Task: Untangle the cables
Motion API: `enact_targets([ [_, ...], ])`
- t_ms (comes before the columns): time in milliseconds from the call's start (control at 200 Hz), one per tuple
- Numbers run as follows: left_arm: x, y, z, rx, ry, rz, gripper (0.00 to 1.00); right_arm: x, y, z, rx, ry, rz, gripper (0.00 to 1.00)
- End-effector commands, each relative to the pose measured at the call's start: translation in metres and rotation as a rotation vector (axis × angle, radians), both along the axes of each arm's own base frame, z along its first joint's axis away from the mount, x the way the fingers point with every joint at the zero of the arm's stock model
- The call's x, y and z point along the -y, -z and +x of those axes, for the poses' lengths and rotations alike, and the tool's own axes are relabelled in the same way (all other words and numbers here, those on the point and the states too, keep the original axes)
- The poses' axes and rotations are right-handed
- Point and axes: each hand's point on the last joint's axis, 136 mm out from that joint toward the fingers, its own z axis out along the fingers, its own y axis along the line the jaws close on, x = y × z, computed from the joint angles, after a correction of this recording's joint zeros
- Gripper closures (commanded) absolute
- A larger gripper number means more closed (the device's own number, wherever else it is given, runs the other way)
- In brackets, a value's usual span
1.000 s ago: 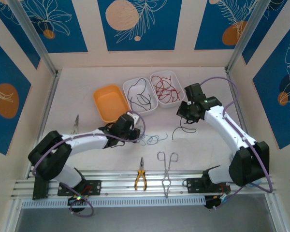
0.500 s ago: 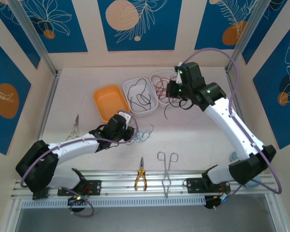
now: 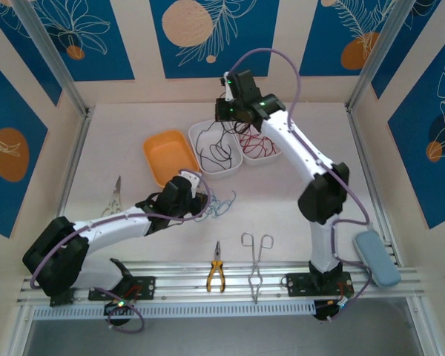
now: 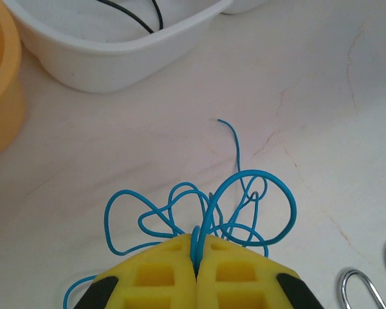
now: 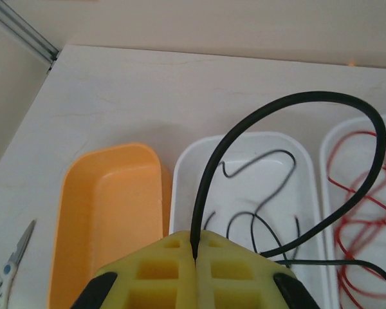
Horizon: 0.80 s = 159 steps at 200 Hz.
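Right gripper (image 5: 195,248) clamps black cable (image 5: 302,96) arching up then right; left gripper (image 4: 196,248) clamps looped blue cable (image 4: 268,171)

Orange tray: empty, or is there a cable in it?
Empty. The orange tray has a bare floor in the overhead and right wrist views; nothing lies inside.

Blue leaf-print wall panels (image 3: 230,44) w/ cream table (image 3: 111,141).

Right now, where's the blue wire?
Top view, left of centre: the blue wire sits just in front of the left white tray, pinched in the shut left gripper.
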Motion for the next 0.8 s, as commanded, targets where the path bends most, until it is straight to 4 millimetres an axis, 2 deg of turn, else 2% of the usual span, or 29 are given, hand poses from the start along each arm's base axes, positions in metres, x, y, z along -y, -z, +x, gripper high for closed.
enact_targets([
  [0,0.004,-0.002,0.002,-0.002,0.004,-0.036,1.00,-0.024,0.017,0.005,-0.035,-0.075,-0.011,1.00],
  [105,0.004,0.000,0.002,-0.005,0.008,-0.029,1.00,-0.032,0.039,0.012,-0.082,-0.083,-0.039,1.00],
  [250,0.004,0.001,0.002,-0.007,0.009,-0.029,1.00,-0.042,0.067,0.011,-0.152,-0.098,-0.038,1.00],
  [650,0.008,0.003,0.003,-0.021,0.006,-0.047,1.00,-0.046,0.143,0.000,-0.346,-0.091,-0.056,1.00],
  [790,0.008,0.005,0.003,-0.025,0.004,-0.042,1.00,-0.047,0.160,-0.006,-0.404,-0.076,-0.044,1.00],
])
